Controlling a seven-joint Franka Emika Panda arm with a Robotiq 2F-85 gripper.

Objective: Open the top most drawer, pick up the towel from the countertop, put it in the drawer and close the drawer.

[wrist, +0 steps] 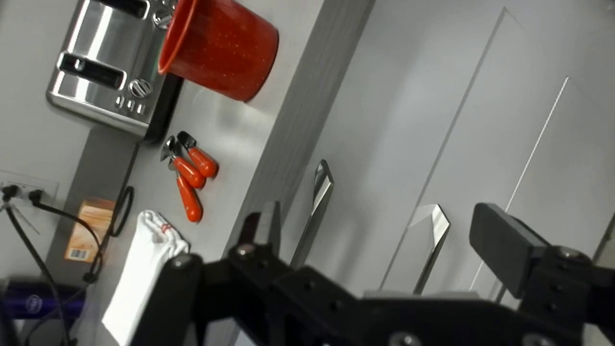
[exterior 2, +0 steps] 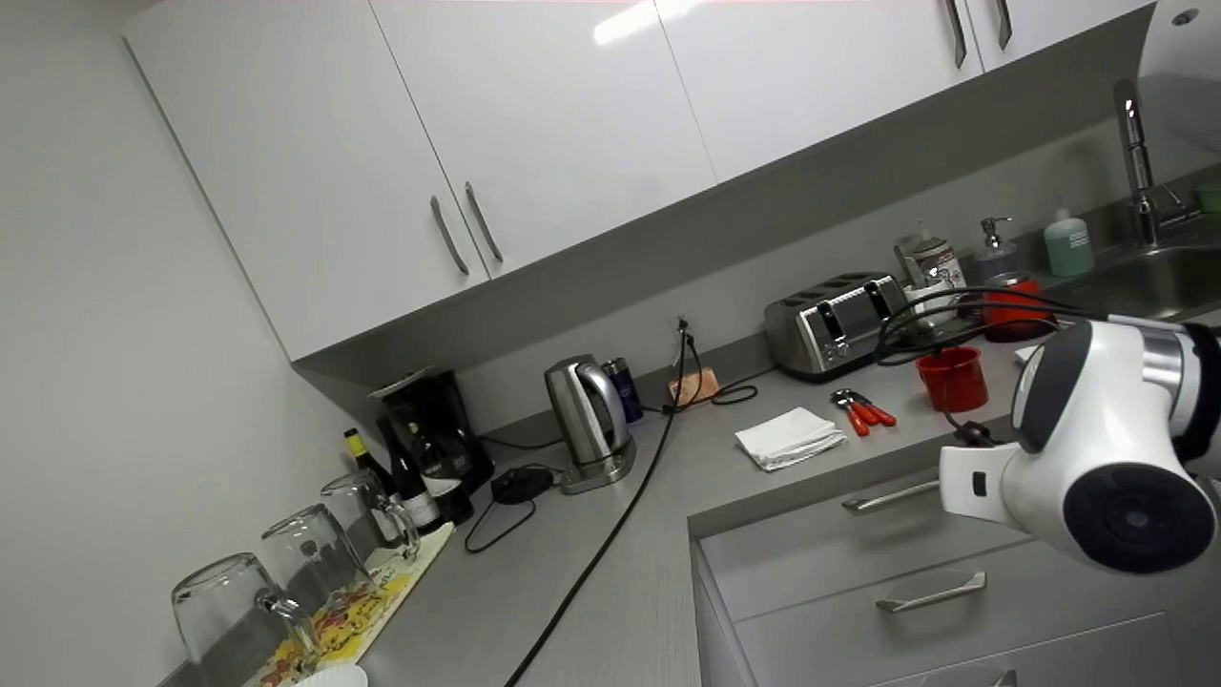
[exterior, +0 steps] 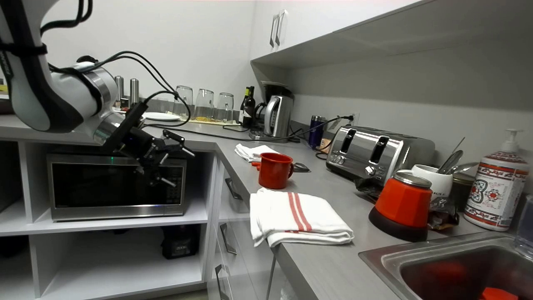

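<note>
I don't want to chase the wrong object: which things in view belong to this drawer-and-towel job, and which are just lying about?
Part of the job:
top most drawer, shut
its bar handle
countertop
striped towel at its edge
tool, open

Just lying about:
other folded white cloth, presumably
red mug
red-handled utensils
toaster
kettle
patterned pump bottle

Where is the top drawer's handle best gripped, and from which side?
Probably mid-length on the slim metal handle, coming straight at the front of the top drawer, jaws closing from above and below. The bar runs horizontally and stands out from the flat panel; the open gripper spreads roughly across its line.
</note>
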